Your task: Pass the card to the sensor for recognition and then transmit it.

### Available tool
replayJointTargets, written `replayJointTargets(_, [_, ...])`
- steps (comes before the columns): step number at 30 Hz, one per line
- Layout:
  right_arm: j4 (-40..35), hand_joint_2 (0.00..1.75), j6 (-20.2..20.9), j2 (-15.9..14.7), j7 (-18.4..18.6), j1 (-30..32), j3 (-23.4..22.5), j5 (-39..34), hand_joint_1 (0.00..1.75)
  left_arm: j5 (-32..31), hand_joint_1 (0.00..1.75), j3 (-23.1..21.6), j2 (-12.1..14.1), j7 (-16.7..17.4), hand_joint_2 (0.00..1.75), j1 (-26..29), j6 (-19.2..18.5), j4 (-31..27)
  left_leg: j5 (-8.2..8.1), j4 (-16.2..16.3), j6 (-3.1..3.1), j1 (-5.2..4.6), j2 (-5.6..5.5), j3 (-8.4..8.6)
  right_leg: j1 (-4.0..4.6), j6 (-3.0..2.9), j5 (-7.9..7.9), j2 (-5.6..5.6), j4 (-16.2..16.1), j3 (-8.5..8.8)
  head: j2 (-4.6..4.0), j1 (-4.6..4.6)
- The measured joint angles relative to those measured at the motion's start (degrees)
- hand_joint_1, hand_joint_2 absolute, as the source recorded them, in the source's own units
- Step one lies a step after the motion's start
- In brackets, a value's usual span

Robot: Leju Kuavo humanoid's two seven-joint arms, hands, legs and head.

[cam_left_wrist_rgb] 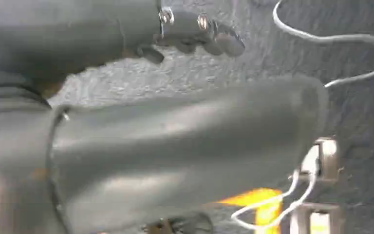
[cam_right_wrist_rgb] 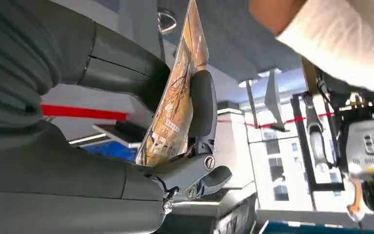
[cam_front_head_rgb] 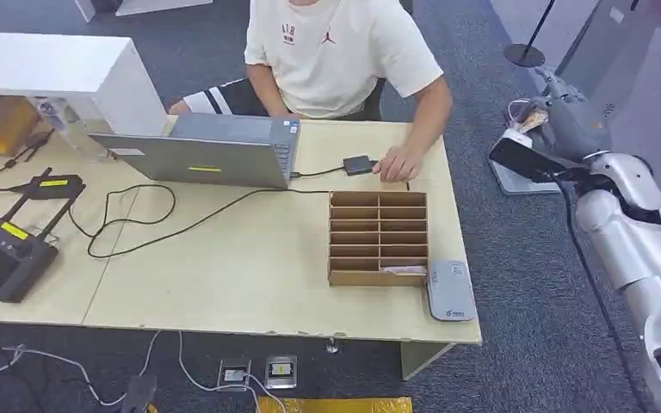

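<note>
Brown-printed, one card (cam_right_wrist_rgb: 173,105) is pinched in the right hand (cam_right_wrist_rgb: 195,126), well off the table (cam_front_head_rgb: 250,284) edge; left hand (cam_left_wrist_rgb: 195,29) fingers are curled, empty.

One laptop (cam_front_head_rgb: 206,155), one cardboard slot organizer (cam_front_head_rgb: 378,238), one grey card reader (cam_front_head_rgb: 449,291), two black controllers (cam_front_head_rgb: 4,256), one person (cam_front_head_rgb: 331,52).

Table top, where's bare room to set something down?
The table is bare in front of the laptop, between the black cable and the wooden organizer. Crowded: the left end with the black devices, and behind the organizer, a person's hand.
</note>
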Motion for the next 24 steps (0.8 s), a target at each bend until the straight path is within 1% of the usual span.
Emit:
replayJointTargets(2, [-0.8,1.75,0.7,0.0,0.9,1.5,0.1,-0.1,1.75,-0.4,0.00,0.0,1.4,0.7,0.00,-1.2,-1.3,0.0,0.01,0.0,-0.01,0.03,0.01,0.05,0.04,0.00,0.00,0.01,0.0,0.01,0.00,-0.04])
replayJointTargets(5, [-3.3,1.75,1.7,-1.0,2.8,5.7,0.0,-0.9,1.75,-0.7,0.00,0.0,2.2,0.7,0.00,-1.8,-1.1,0.0,0.01,0.0,-0.01,0.09,0.00,0.10,0.09,-0.01,-0.01,-0.01,0.0,0.08,0.00,-0.04])
replayJointTargets(7, [-5.4,1.75,2.0,-1.8,3.6,8.9,-0.1,-1.1,1.75,-0.9,0.00,0.0,2.4,0.7,0.00,-1.7,-1.1,0.0,0.01,0.0,-0.02,0.09,-0.01,0.02,0.08,-0.01,-0.01,-0.02,0.1,0.04,0.00,-0.04])
replayJointTargets(9, [-6.9,1.75,2.1,-2.3,4.0,10.6,-0.1,-1.2,1.75,-0.9,0.00,-0.1,2.3,0.7,0.00,-1.7,-1.1,0.0,0.00,0.0,-0.02,0.09,0.00,0.00,0.08,-0.02,-0.01,0.03,0.1,0.01,0.00,0.00])
replayJointTargets(13, [-9.3,1.75,2.5,-3.2,4.2,11.8,-0.2,-1.2,1.75,-1.1,0.00,-0.2,2.4,0.8,0.00,-2.0,-1.0,0.0,-0.01,0.0,-0.03,0.07,0.03,0.02,0.06,-0.01,-0.01,0.09,0.0,0.01,0.00,-0.02])
replayJointTargets(15, [-10.1,1.75,3.1,-3.6,4.9,12.8,-0.2,-1.6,1.75,-1.3,0.00,-0.3,2.4,0.8,0.00,-2.0,-0.9,0.0,-0.01,0.0,-0.03,0.07,0.02,0.03,0.07,-0.01,-0.01,0.04,0.0,0.02,0.00,0.00])
replayJointTargets(21, [-15.4,1.75,3.8,-4.3,8.8,21.1,-0.3,-1.8,1.75,-2.0,0.00,-0.5,2.4,1.3,0.00,-2.1,-0.8,0.0,-0.03,0.0,-0.06,0.08,-0.02,0.03,0.07,-0.01,-0.01,-0.03,0.0,0.03,0.00,-0.02])
replayJointTargets(24, [-18.0,1.75,3.9,-4.4,9.6,24.7,-0.3,-1.7,1.75,-1.8,0.00,-0.9,2.3,3.0,0.00,-2.6,-0.4,0.0,-0.03,0.0,-0.06,0.08,-0.01,0.03,0.08,-0.02,-0.02,0.03,0.0,0.02,0.00,-0.04])
